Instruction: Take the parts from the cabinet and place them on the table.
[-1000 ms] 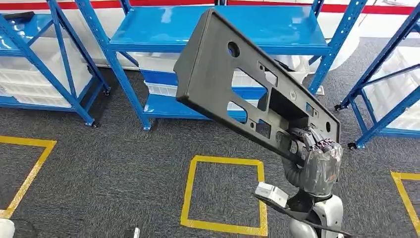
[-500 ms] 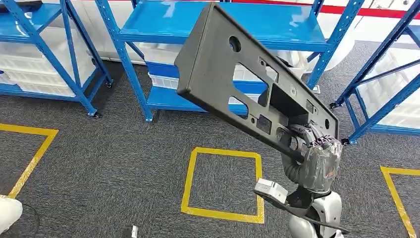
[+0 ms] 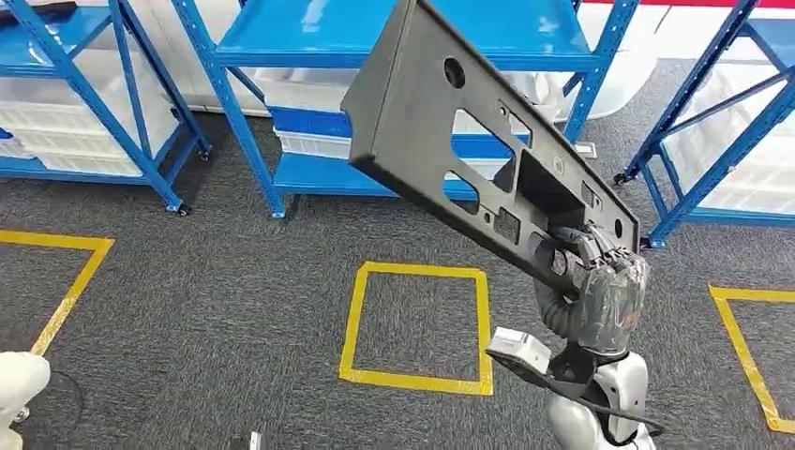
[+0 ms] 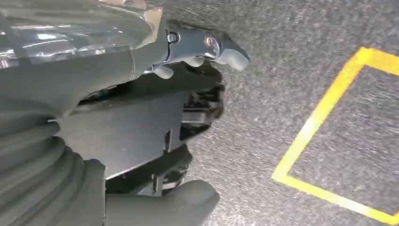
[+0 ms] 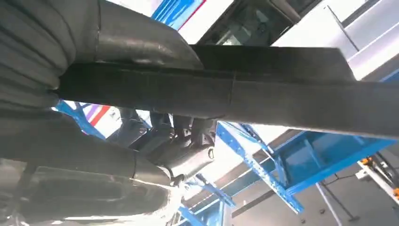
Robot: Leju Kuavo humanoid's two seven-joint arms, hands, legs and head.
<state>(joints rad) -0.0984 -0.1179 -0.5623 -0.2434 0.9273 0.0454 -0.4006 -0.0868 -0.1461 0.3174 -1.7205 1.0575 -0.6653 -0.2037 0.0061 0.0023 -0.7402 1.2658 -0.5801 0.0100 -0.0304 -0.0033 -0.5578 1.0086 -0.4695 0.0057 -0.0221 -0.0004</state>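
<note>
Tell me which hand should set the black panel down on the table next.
The right hand: it already grips the black panel by its lower end, holding it tilted up in front of the blue shelves. The left hand hangs low over the carpet with a dark part in it, so a handover would likely only add risk.

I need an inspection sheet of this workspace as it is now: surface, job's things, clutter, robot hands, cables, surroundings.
Surface: grey carpet floor with yellow tape squares; no table seen.
Job's things: long black plastic panel with cut-outs, held tilted in the air; dark part in the left hand.
Clutter: nothing seen.
Robot hands: right robot hand grips the panel's lower end; left robot hand hangs over the floor, holding a dark part.
Cables: black cable at the right wrist.
Surroundings: blue shelf racks with white bins.
</note>
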